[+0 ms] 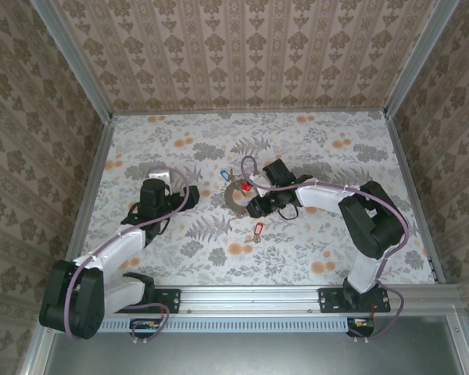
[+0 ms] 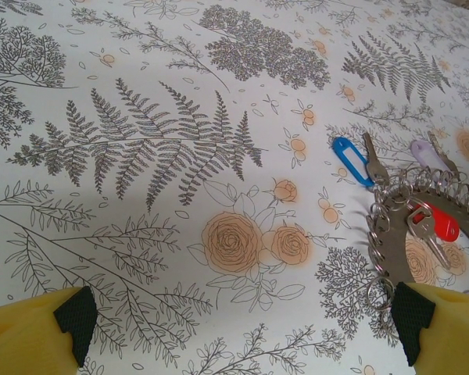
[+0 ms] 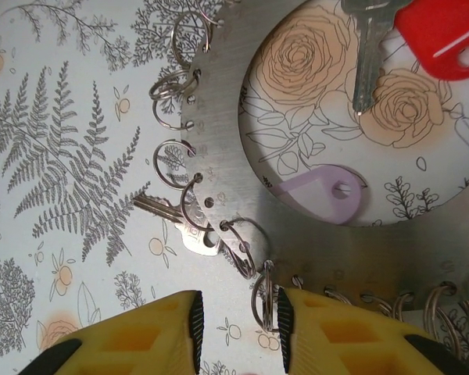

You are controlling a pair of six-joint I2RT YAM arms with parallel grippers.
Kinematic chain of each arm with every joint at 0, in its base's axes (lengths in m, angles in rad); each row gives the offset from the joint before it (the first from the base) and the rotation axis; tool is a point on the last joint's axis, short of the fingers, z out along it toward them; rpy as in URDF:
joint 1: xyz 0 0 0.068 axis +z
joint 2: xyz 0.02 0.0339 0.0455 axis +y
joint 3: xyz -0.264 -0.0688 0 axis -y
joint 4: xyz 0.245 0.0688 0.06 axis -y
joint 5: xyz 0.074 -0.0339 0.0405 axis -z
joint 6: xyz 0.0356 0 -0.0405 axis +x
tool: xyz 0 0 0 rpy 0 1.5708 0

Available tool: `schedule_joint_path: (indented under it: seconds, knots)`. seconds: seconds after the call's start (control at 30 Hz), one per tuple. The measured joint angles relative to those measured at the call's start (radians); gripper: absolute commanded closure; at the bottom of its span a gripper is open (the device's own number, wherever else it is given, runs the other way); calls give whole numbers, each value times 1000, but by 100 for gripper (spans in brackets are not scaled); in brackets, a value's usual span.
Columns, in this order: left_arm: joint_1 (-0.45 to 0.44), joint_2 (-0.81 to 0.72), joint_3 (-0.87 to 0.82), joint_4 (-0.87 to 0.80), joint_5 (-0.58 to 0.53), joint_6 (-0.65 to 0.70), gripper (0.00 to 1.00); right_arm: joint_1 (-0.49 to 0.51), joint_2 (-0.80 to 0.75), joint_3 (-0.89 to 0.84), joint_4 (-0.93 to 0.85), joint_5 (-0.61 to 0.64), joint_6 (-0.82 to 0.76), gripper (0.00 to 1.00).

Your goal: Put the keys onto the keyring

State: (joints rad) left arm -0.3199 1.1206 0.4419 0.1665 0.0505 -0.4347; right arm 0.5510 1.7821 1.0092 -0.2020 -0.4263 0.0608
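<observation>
Right tool [image 3: 238, 312], slightly spread, straddles one keyring [image 3: 219, 117] loop [image 3: 263, 301]; left tool [image 2: 242, 312] gapes wide. I count four keys [image 1: 257, 229]: two red, one blue [image 2: 352, 162], one lilac [image 2: 424, 153].

A small wire loop [image 3: 263, 301] on the flat silvery metal ring [image 3: 219, 141] was framed between the parted fingers [image 3: 141, 344] of the yellow end effector [image 3: 238, 328]; a red-tagged key [image 3: 369, 55] was seen inside.

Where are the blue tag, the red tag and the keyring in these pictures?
Blue tag [image 2: 350, 161]: left wrist view, middle of its plastic body.
Red tag [image 3: 442, 31]: right wrist view, flat plastic face.
Keyring [image 3: 217, 109]: right wrist view, left side of its flat metal band.
</observation>
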Motion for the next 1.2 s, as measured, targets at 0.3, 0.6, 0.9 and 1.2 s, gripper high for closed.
schedule_joint_path:
  seconds: [0.3,0.6,0.9,1.2]
  knots:
    - [2,0,-4,4,6,-5,0,2,31,11,-5,-5,0,68]
    - [3,0,-6,6,6,-7,0,22,46,19,-5,11,-1,74]
    - [8,-5,-9,4,22,-6,0,36,44,19,-8,45,-8,90]
    - [-4,-34,109,-50,270,117,1,36,-46,50,-50,45,132,100]
